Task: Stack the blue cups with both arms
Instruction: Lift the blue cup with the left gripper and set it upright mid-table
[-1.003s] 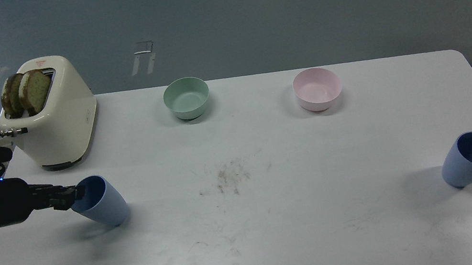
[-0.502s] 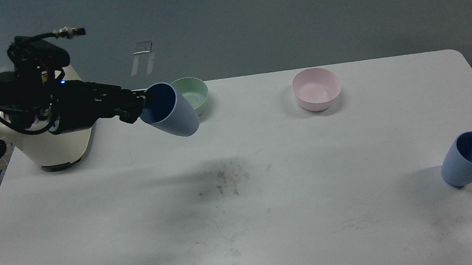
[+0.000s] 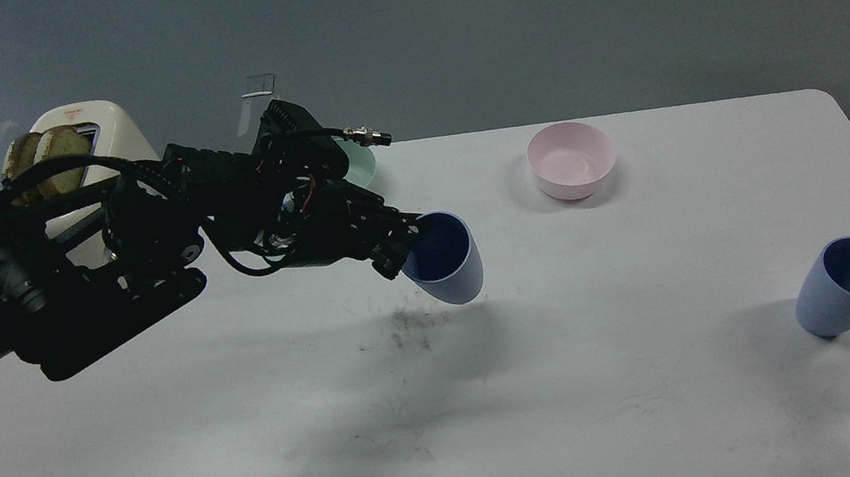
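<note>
My left gripper [image 3: 408,248] is shut on the rim of one blue cup [image 3: 448,260] and holds it in the air above the middle of the white table [image 3: 597,418], mouth tilted toward me. The second blue cup [image 3: 849,297] stands on the table at the right, near the right edge. My right arm and gripper are out of view.
A cream toaster [image 3: 76,134] with two bread slices stands at the back left, partly behind my arm. A mint-green bowl [image 3: 364,163] is mostly hidden behind my wrist. A pale pink bowl [image 3: 571,158] sits at the back. Dark stains are mid-table.
My left arm has lifted the blue cup off the table's left side, carried it up past the green bowl, then right and down toward the table's middle. The right cup has not moved.
</note>
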Robot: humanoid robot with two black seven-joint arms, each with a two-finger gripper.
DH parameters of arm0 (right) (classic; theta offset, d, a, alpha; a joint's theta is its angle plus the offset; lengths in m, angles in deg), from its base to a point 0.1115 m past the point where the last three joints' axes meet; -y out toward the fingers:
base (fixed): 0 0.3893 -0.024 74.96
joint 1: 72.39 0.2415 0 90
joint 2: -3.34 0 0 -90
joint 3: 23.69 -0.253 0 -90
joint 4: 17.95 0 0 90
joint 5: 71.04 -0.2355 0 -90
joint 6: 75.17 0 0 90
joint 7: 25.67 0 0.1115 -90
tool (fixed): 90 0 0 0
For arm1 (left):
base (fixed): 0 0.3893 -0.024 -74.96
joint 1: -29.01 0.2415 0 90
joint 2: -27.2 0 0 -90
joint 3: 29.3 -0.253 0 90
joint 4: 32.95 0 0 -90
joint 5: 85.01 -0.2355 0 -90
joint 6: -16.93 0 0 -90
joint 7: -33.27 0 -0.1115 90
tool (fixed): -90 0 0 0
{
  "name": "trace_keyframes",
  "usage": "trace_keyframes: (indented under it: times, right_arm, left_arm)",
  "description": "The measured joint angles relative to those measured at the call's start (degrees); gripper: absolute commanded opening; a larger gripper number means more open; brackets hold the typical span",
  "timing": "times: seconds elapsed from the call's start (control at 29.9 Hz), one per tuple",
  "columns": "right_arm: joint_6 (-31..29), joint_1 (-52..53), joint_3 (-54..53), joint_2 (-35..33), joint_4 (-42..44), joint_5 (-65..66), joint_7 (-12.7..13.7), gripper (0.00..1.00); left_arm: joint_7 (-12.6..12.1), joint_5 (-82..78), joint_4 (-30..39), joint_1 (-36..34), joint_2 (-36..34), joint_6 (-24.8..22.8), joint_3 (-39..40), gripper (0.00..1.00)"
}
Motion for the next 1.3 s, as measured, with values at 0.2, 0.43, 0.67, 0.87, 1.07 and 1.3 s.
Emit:
trace_keyframes:
  times: [0.2, 0.43, 0.67, 0.87, 1.07, 1.3]
  right_arm:
    - [0.0, -0.01, 0.04, 0.18, -0.29, 0.0, 0.0, 1.0]
    - [0.0, 0.06, 0.08, 0.06, -0.33, 0.0, 0.0, 1.0]
    - [0.0, 0.04, 0.08, 0.01, -0.32, 0.0, 0.0, 1.0]
    - [0.0, -0.12, 0.08, 0.02, -0.06, 0.0, 0.0, 1.0]
    - [0.0, -0.19, 0.08, 0.24, -0.28, 0.0, 0.0, 1.0]
    - [0.0, -0.28, 0.02, 0.22, -0.29, 0.0, 0.01, 1.0]
  left_arm:
    - [-0.07, -1.03, -4.02, 0.58, 2.16, 0.0, -0.56, 0.0]
    - [-0.44, -1.05, -6.05, 0.8, 3.48, 0.0, -0.99, 0.0]
    - [-1.57, -1.23, -7.76, 2.39, 5.38, 0.0, -2.66, 0.0]
    - [-2.31, -1.4, -9.05, 2.83, 5.77, 0.0, -2.7, 0.0]
    - [-2.32, -1.34, -9.71, 2.82, 5.89, 0.0, -2.65, 0.0]
    - [-2.32, -1.22, -9.73, 2.82, 6.77, 0.0, -2.59, 0.34]
